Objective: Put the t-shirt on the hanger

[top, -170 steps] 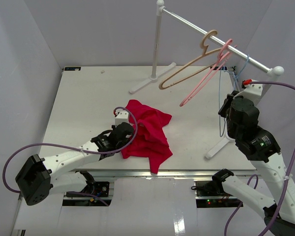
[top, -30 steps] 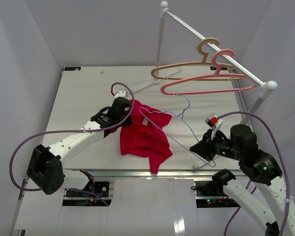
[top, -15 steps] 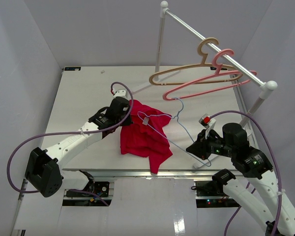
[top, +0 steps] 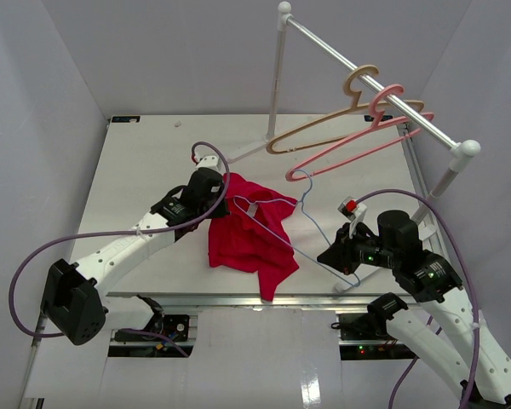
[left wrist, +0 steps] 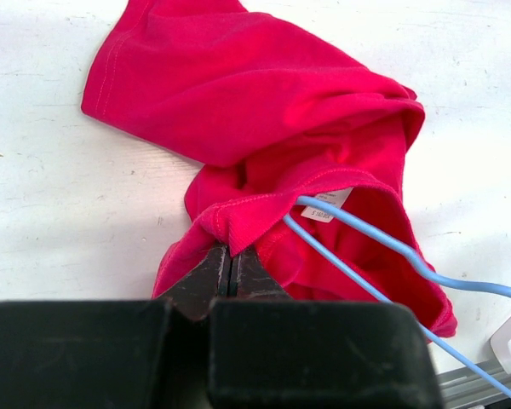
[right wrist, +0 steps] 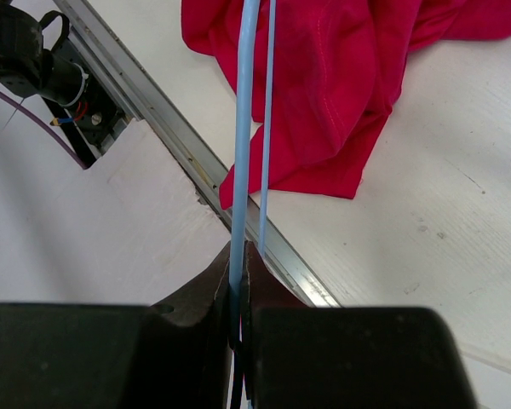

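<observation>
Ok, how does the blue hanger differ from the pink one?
The blue hanger is thin wire; the pink hanger is thicker. The blue hanger is held by the right gripper, one end at the t-shirt neck; the pink hanger hangs on the rail. Both have hooks.

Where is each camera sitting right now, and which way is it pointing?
Top external: fixed above and behind the arm bases, looking down over the table and clothes rail; both arms show.
Left wrist: on the left arm, looking down at the t-shirt; the left gripper shows, pinching its neckline.
Right wrist: on the right arm, looking along the hanger toward the table's near edge; the right gripper shows, clamping the wire.
Shared: both wrist views show the t-shirt and the hanger.
</observation>
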Controlling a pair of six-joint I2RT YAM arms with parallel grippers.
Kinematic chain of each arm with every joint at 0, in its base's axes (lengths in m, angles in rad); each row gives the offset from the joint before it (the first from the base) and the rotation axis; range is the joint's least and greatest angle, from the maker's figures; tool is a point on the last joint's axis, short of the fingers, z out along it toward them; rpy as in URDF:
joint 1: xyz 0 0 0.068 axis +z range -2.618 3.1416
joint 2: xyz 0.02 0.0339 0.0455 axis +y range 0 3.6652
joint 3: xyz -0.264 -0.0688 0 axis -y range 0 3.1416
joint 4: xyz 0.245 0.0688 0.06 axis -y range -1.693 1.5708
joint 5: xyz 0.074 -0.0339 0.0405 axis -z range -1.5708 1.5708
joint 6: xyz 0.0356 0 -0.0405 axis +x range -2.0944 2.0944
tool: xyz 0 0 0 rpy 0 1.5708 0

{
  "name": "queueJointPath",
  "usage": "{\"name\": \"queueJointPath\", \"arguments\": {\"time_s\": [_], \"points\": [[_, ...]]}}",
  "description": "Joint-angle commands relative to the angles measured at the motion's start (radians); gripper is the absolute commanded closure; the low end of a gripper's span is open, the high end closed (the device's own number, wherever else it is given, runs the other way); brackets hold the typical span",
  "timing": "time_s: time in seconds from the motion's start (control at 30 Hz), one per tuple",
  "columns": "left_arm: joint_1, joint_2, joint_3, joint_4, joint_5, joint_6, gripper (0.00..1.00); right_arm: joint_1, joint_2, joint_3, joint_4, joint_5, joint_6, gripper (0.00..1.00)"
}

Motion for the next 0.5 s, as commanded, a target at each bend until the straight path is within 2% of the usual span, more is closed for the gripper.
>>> {"name": "queueJointPath", "arguments": {"time_s": [0.0, 0.3, 0.47], "points": [[0.003, -0.071, 0.044, -0.002, 0.014, 0.009, 1.0, 0.005, 0.008, -0.01, 0.073, -0.037, 0.01, 0.92], [0.003, -0.066, 0.068, -0.014, 0.035, 0.027, 1.0, 0.016, 0.036, -0.038, 0.105, -0.042, 0.033, 0.92], [0.002, -0.064, 0.107, -0.02, 0.123, 0.08, 1.0, 0.027, 0.083, -0.013, 0.16, -0.062, 0.056, 0.92]]}}
